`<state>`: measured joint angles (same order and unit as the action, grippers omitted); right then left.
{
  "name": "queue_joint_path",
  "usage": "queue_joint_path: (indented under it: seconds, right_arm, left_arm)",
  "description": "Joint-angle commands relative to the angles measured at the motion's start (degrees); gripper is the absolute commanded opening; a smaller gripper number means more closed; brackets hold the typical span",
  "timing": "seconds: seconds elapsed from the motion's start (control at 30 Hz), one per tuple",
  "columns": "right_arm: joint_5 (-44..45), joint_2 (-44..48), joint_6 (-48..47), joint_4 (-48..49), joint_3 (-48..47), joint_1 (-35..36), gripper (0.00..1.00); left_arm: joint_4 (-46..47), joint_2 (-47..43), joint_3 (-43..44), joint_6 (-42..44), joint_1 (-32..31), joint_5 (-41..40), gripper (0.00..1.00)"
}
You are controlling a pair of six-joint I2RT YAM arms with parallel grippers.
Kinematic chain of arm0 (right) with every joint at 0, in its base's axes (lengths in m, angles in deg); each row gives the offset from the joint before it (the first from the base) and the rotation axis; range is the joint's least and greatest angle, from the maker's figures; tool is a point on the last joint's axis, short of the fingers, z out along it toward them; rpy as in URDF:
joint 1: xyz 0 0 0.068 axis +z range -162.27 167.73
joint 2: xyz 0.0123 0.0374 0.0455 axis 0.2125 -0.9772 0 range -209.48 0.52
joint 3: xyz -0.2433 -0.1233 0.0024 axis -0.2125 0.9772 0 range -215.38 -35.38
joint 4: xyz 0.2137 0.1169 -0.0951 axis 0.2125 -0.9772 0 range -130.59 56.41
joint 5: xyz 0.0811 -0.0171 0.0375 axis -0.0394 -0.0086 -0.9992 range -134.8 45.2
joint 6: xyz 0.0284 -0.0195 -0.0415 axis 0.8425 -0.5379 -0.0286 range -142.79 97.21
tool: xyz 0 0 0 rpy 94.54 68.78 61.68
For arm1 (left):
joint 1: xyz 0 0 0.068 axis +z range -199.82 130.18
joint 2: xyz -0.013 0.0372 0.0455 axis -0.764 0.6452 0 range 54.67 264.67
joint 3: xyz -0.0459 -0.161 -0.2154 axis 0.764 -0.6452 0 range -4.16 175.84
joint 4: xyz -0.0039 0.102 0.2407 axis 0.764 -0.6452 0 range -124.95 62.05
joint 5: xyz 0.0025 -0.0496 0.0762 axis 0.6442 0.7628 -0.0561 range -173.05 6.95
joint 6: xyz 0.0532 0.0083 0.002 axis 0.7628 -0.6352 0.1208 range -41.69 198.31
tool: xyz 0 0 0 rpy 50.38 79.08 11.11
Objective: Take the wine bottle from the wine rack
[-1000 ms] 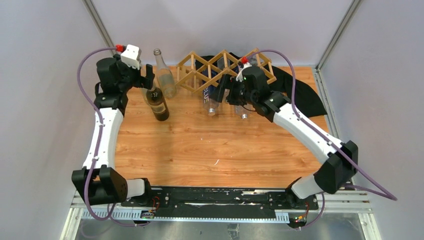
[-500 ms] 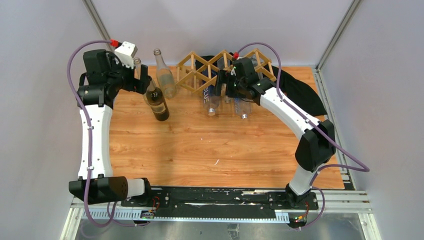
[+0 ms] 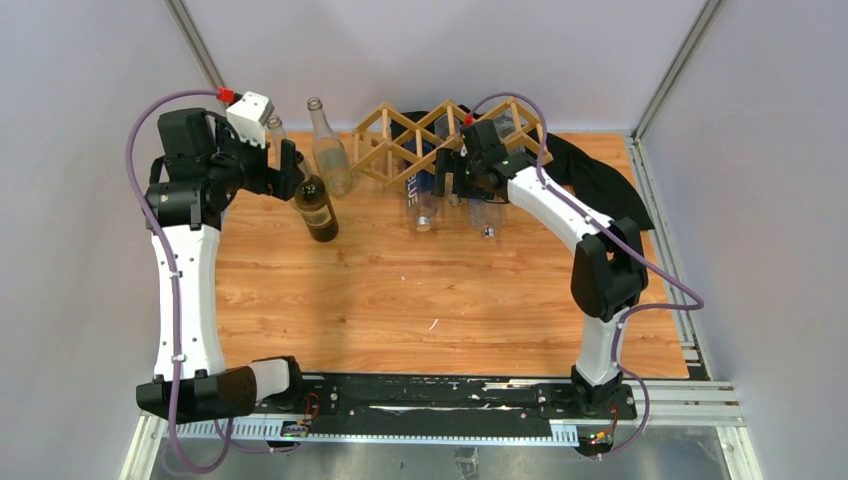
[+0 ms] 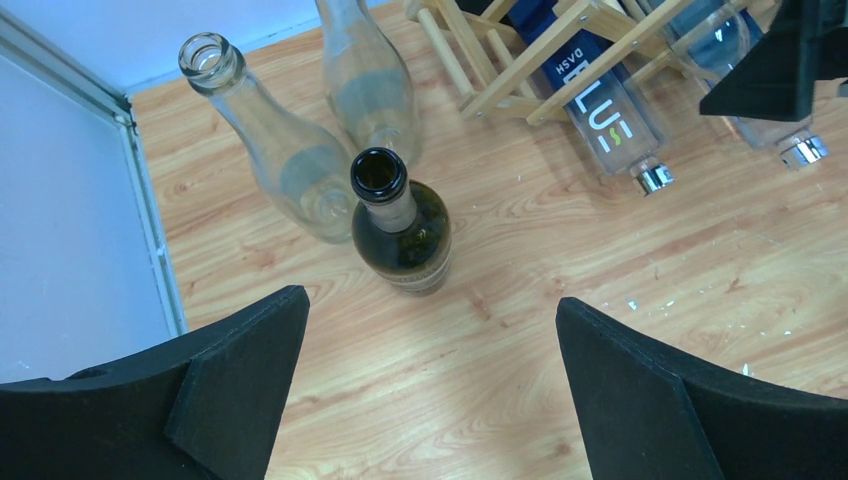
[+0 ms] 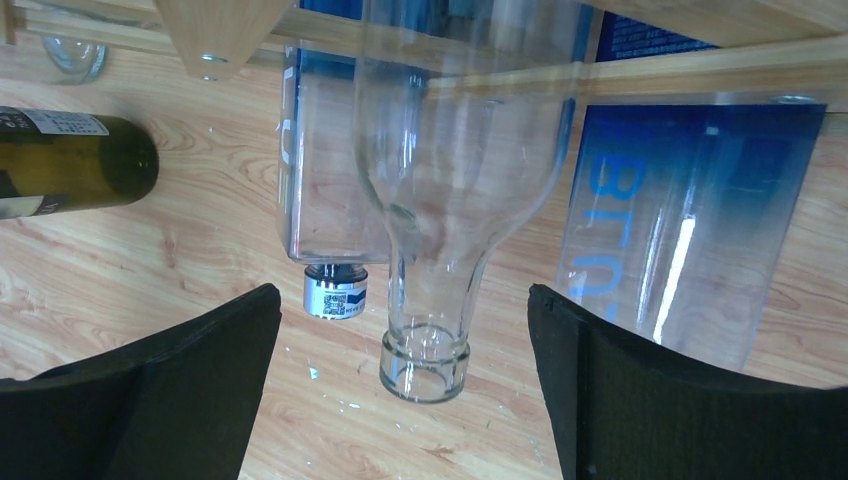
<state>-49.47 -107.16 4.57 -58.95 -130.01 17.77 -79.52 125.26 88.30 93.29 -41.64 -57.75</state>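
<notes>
Where the right gripper [image 5: 400, 300] hangs, its matte black wedge pads [image 5: 160, 390] stand wide apart on either side of the clear bottle's [image 5: 450, 140] neck, touching nothing. That bottle, smooth round glass with a thick open lip, lies in the rack [image 3: 400, 140], neck out over the table [image 3: 400, 290]. Flanking it in the rack: two flat-sided blue-label bottles [image 5: 320, 200], the left one with a silver cap. Rack: pale wood slats crossed into diamond cells, at the table's far edge. Left gripper [image 4: 430, 320] likewise spread, holding nothing. Beyond its pads a dark bottle [image 4: 402, 225] stands upright on the table, off the rack, mouth open. Glass pair [image 4: 275, 150], clear and tapered, upright just behind it. Tabletop: orange wood-grain, scuffed. Black cloth [image 3: 605, 185] behind the rack.
</notes>
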Motion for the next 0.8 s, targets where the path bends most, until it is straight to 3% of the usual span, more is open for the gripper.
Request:
queue_joint_path:
  seconds: [0.0, 0.23, 0.53, 0.77]
  right_arm:
    - [-0.36, -2.38, -0.57, -0.30, -2.60, -0.51, 0.96]
    - [0.49, -4.06, -0.59, 1.59, -2.29, -0.60, 0.88]
    - [-0.26, -1.91, 0.28, 6.56, 1.55, -0.69, 0.56]
    - [-1.40, -2.06, 1.29, 7.87, 3.01, -0.70, 0.58]
  left_arm:
    - [-2.06, -1.17, 0.79, 0.67, 0.52, 2.04, 1.00]
    - [-2.39, -1.79, 0.32, 0.75, 0.52, 4.16, 1.00]
    - [-2.44, -2.97, -4.32, 3.68, 0.52, 9.52, 1.00]
    - [-2.37, -4.47, -7.28, 4.68, 0.49, 12.08, 0.98]
